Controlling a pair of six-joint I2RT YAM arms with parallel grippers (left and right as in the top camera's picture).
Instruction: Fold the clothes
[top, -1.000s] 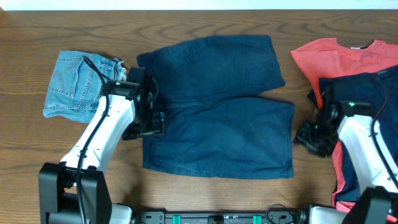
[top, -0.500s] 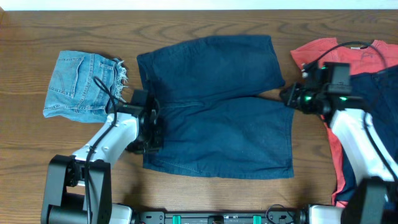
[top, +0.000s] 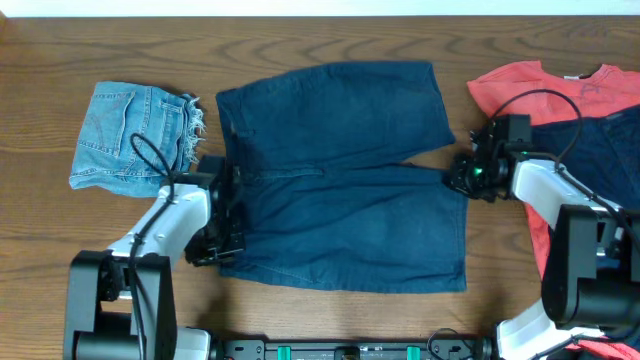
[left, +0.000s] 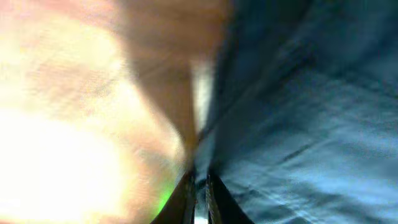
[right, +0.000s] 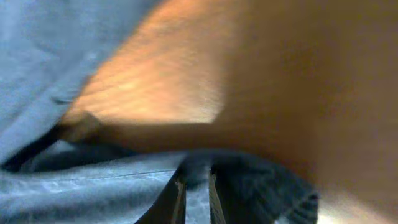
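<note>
Far left on the wooden surface (top: 330, 35) lie the light-blue denim shorts (top: 125, 140), folded, back pocket up, frayed hems towards the middle. No label on them is large enough to read.

Just right of them, the left gripper (left: 199, 186) sits at the left edge of the navy shorts (top: 350, 180). In the left wrist view its fingers are pressed close, with the dark cloth edge pinched between them.

The navy shorts lie spread flat in the middle of the surface, with the waist to the left and both legs reaching right. The upper leg angles towards the far edge.

At the right side, between the two leg hems, the right gripper (right: 196, 174) pinches a fold of the same navy cloth. Its fingers stand narrow with the fabric between them.

Furthest right lies the coral T-shirt (top: 545, 85), and a faint mark on its chest is too small to read. A second navy piece (top: 610, 150) lies on top of it.
</note>
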